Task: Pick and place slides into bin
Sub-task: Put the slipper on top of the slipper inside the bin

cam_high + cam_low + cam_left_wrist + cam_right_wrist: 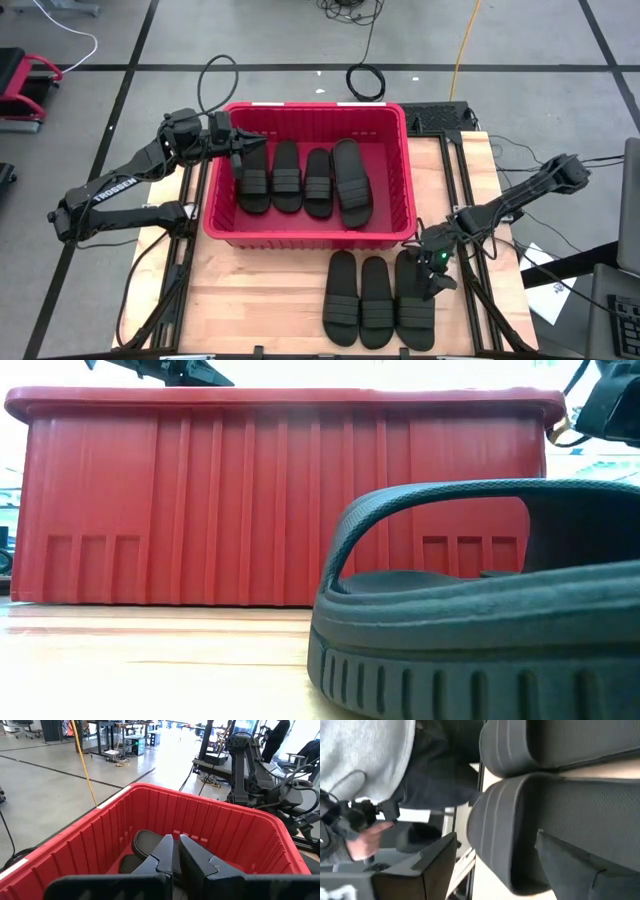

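My right gripper (432,283) is spread wide over the rightmost slide (413,300); I want one finger under its strap before clamping. My left gripper (243,146) hangs clenched and empty above the bin (222,226).

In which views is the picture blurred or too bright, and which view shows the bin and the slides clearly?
High view: even light, the bin and the slides sharp. Low view: the nearest slide fills the foreground and looks soft; the background above the bin's rim is washed out white. Right wrist view: slides so close that they are blurred. Left wrist view: bright glare from the room at upper right.
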`<state>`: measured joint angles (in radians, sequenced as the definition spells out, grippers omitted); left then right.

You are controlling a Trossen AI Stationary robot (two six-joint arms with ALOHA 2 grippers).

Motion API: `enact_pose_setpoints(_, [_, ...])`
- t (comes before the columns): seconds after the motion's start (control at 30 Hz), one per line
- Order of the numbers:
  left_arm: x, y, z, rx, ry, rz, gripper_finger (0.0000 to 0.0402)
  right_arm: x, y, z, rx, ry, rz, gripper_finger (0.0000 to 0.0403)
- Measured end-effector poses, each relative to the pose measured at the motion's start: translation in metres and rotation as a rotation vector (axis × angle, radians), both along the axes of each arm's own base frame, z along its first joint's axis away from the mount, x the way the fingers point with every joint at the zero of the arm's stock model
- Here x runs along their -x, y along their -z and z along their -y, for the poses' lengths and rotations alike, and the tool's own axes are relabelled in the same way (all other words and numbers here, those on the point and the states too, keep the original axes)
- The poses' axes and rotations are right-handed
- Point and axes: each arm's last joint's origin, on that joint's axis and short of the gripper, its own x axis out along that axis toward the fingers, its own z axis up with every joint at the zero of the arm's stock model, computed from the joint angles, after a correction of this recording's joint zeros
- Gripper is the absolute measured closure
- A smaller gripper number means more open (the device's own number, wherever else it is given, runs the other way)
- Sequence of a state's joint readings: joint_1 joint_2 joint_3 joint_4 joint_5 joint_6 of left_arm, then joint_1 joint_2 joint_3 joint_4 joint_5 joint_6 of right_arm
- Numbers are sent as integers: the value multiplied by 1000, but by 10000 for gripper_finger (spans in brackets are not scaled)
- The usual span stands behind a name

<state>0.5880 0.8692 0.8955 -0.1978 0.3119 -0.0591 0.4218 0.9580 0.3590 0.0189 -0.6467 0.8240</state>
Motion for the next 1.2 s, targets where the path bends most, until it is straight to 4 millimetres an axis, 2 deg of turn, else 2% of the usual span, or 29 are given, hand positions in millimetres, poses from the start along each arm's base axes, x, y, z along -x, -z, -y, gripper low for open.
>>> enact_pose_setpoints(0.53, [0, 0, 0, -12, -7, -4, 378, 0, 19, -32, 30, 25, -40, 143])
enact_pose_setpoints(0.67, [0, 0, 0, -12, -7, -5, 378, -1, 22, -34, 36, 36, -53, 195])
enact_pose_setpoints(0.93, [0, 0, 0, -11, -7, -4, 378, -1, 20, -36, -3, 23, -69, 385])
enact_pose_setpoints(1.2, [0, 0, 0, -11, -6, -5, 378, 0, -7, -47, -203, 23, 22, 396])
